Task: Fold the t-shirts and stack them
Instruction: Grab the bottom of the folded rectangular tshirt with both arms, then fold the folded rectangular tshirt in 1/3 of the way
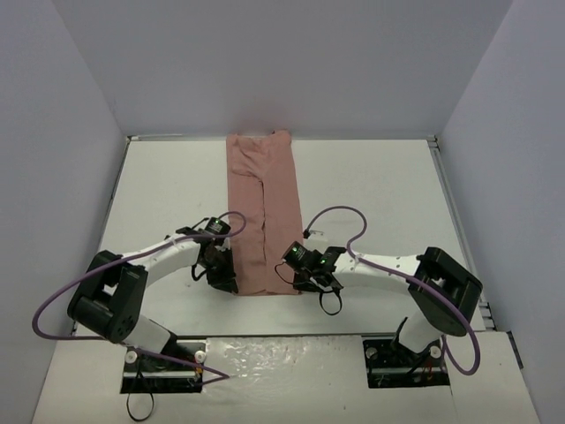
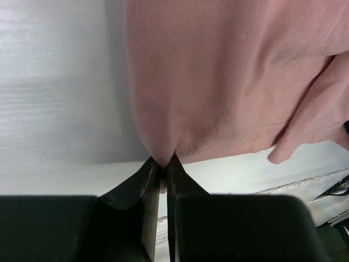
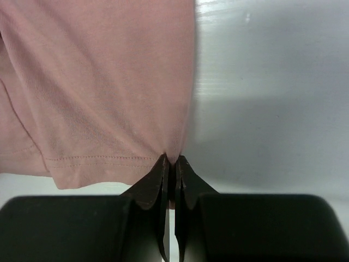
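In the frame's lower center, our left gripper (image 2: 163, 161) and right gripper (image 3: 173, 160) each pinch a near corner of the salmon-pink t-shirt (image 1: 260, 208).

The right gripper (image 3: 175, 162) has its two dark fingers (image 3: 155, 185) pressed together, with the bottom corner of the salmon-pink t-shirt (image 3: 98, 82) pinched between the tips. From that pinch the cloth spreads up and to the left of the fingers, and its stitched hem (image 3: 98, 158) runs leftward from the tips. The white table (image 3: 272, 98) lies bare to the right of the fingers and shows in a strip below the hem on their left.
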`<state>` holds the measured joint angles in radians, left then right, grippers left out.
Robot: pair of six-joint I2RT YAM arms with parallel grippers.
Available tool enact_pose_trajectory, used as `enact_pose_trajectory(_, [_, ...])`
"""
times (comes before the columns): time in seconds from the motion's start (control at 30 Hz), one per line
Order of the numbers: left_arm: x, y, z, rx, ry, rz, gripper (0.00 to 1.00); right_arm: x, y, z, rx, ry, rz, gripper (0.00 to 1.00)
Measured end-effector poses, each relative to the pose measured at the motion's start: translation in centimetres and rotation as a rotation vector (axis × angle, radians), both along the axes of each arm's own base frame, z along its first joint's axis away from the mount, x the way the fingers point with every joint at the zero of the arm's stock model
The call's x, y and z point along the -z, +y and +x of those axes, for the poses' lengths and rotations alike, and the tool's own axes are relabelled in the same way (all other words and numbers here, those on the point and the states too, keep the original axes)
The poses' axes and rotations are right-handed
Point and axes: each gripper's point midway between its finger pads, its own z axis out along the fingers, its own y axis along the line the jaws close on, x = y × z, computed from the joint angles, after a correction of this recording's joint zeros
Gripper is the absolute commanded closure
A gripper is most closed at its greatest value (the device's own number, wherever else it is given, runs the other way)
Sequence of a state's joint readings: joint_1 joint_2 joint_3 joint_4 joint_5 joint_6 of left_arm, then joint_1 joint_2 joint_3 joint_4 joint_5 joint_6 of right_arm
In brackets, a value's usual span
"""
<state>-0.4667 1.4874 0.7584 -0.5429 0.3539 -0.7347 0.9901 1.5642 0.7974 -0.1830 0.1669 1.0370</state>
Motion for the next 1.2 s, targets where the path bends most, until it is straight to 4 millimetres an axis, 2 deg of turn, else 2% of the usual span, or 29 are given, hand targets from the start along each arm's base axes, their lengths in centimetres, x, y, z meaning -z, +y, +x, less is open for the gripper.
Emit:
enact_pose_trajectory(0.13, [-0.4, 0.7, -1.7, 0.013, 0.011, 0.004, 1.00, -0.3, -1.1, -0.9, -0.012, 0.017, -0.020, 1.00])
enact_pose_trajectory(0.27, [-1.5, 0.7, -4.2, 0.016, 0.017, -0.049, 1.00, -1.5, -1.3, -2.2, -0.046, 0.031, -0.006, 1.00])
enact_pose_trajectory(0.47, [-3.1, 0.7, -7.6, -0.014, 0.050, -0.123, 1.00, -2.1, -1.7, -5.3, -0.116, 0.086, -0.010, 1.00])
enact_pose_trajectory(0.6, [-4.5, 0.7, -8.4, -0.027, 0.048, -0.150, 1.00, -2.4, -2.0, -6.2, -0.136, 0.119, -0.023, 1.00])
enact_pose_trajectory(0.7, [-5.6, 0.8, -8.2, -0.025, 0.051, -0.140, 1.00, -4.2, -1.5, -5.5, -0.162, 0.117, -0.037, 1.00])
enact_pose_trajectory(0.8, [-6.8, 0.8, -6.4, -0.033, 0.041, -0.118, 1.00, -6.7, -0.2, -3.4, -0.184, 0.082, -0.028, 1.00])
enact_pose_trajectory(0.87, [-7.7, 1.2, -4.2, -0.051, 0.022, -0.105, 1.00, -8.1, 0.4, -1.5, -0.191, 0.062, -0.028, 1.00])
enact_pose_trajectory(1.0, [-9.9, 2.4, 1.8, -0.096, -0.062, -0.084, 1.00, -9.7, 0.2, 2.7, -0.179, 0.032, -0.045, 1.00])
enact_pose_trajectory(1.07, [-10.7, 2.6, 4.8, -0.093, -0.095, -0.076, 1.00, -10.2, 0.2, 5.5, -0.170, 0.014, -0.054, 1.00])
enact_pose_trajectory(1.2, [-11.5, 2.5, 10.7, -0.074, -0.155, -0.059, 1.00, -10.7, 0.2, 10.2, -0.166, -0.013, -0.073, 1.00])
